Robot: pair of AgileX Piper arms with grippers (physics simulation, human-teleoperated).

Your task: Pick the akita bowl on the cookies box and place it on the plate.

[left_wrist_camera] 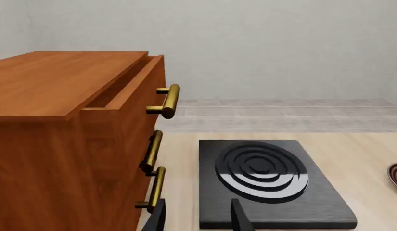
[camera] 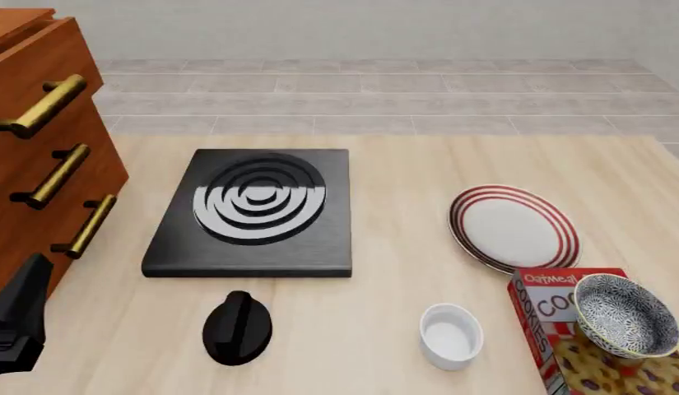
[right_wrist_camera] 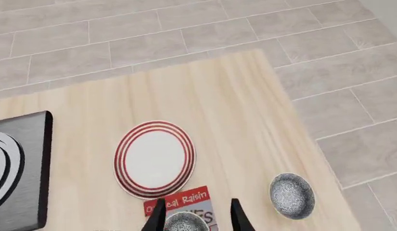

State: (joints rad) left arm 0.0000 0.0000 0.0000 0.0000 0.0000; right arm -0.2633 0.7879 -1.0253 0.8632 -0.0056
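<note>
The akita bowl (camera: 625, 314) sits on the cookies box (camera: 569, 346) at the tabletop's (camera: 405, 247) near right edge, about three o'clock from the white ramekin (camera: 450, 334). In the right wrist view the right gripper (right_wrist_camera: 196, 214) hangs high above it, fingers parted and holding nothing. The sound approach is probably straight down, one finger inside the rim. A second speckled bowl (right_wrist_camera: 291, 195) lies at three o'clock; ignore it. The plate (camera: 513, 227) waits beyond, at eleven o'clock from the bowl. The left gripper (left_wrist_camera: 198, 219), fingers also spread, idles facing the stove plate (left_wrist_camera: 265, 180) and wooden drawers (left_wrist_camera: 76, 139).

Bright, even, sharp, faint shadows
</note>
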